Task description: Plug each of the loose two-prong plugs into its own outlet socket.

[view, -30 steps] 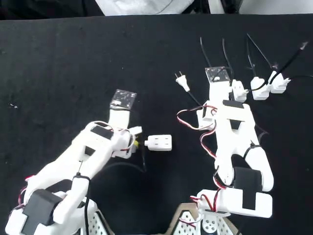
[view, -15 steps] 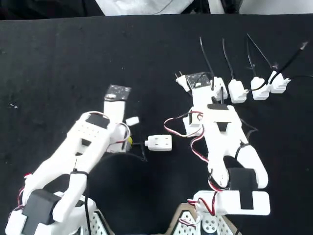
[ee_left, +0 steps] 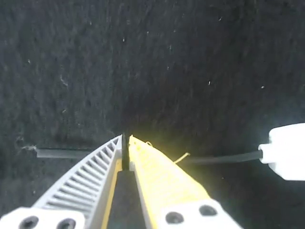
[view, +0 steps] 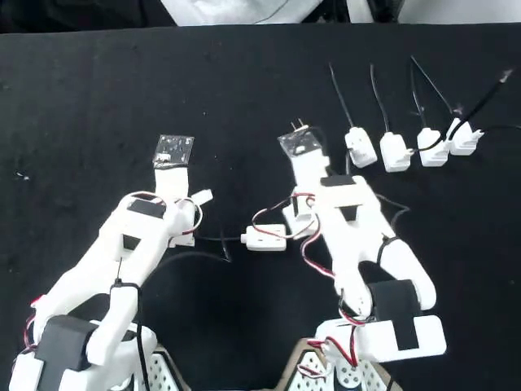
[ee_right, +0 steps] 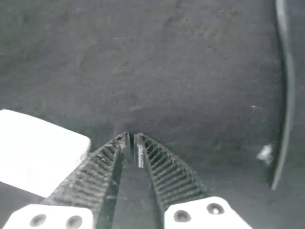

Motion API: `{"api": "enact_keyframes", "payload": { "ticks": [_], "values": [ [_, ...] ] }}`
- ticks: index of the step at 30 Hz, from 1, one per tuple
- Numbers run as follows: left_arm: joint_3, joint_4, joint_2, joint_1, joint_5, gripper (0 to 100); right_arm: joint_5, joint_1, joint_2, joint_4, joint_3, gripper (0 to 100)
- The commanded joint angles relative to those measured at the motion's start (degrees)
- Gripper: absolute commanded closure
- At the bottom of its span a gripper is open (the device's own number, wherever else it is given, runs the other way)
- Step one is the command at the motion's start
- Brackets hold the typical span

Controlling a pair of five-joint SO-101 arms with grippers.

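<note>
One plug [view: 299,125] lies loose just beyond the right arm [view: 350,220], well apart from the free socket [view: 265,238] nearer the robot. The left gripper [ee_left: 125,138] and right gripper [ee_right: 132,136] both have their fingers pressed together. Fetching the plug likely means opening the right one first.

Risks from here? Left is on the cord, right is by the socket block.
1. The left gripper has its jaws shut on the thin cord, not the socket block. The block could swivel or slide when a plug is pushed in.
2. The right arm's red wire loop hangs beside that block and might snag it.
3. The socket block lies just left of the right gripper, whose jaws are shut. It may get nudged away, not grasped.
</note>
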Motion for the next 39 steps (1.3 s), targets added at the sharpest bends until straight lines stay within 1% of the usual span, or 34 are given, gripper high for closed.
{"api": "enact_keyframes", "payload": {
  "ticks": [1,5,11,14,18,22,25,28,32,33,35,39],
  "values": [
    [-0.04,-0.88,-0.97,-0.4,0.62,97,-0.44,-4.22,-0.57,0.53,-0.04,98.8],
    [-0.13,0.35,-0.97,-0.4,0.53,97,-3.43,-6.07,-0.57,-1.49,-0.31,98.8],
    [-5.67,11.08,-0.97,-0.4,0.18,97,-4.04,-9.49,-0.57,-1.85,-1.89,98.8],
    [-7.34,14.15,-0.97,-0.4,0.09,97,-4.04,-9.58,-0.57,-4.22,-3.03,98.8],
    [-7.52,15.3,-1.05,-0.4,-0.62,97,-4.13,-7.03,-0.66,-4.92,-3.12,98.8],
    [-7.16,15.38,-1.67,0.22,-6.95,97,-4.13,-2.46,-4.53,-4.84,-2.68,98.8],
    [-6.11,17.67,-5.71,1.63,-9.49,97,-4.13,-0.18,-9.89,-4.84,-0.31,98.8],
    [-4.44,20.57,-12.66,3.91,-10.73,96,-4.13,-0.44,-14.37,-4.84,3.82,98.8],
    [-0.66,20.92,-18.99,7.08,-11.52,86,-3.96,-2.02,-17.27,-4.84,6.9,98.8],
    [-0.04,20.92,-19.08,7.96,-11.52,85,-3.96,-1.93,-17.45,-4.84,6.9,98.8],
    [0.48,20.75,-18.2,9.63,-11.52,86,-4.04,-1.05,-17.63,-4.84,6.81,98.8],
    [0.84,16.62,-13.63,12.53,-11.34,86,-4.04,2.46,-17.63,-4.75,6.2,98.8]
  ]
}}
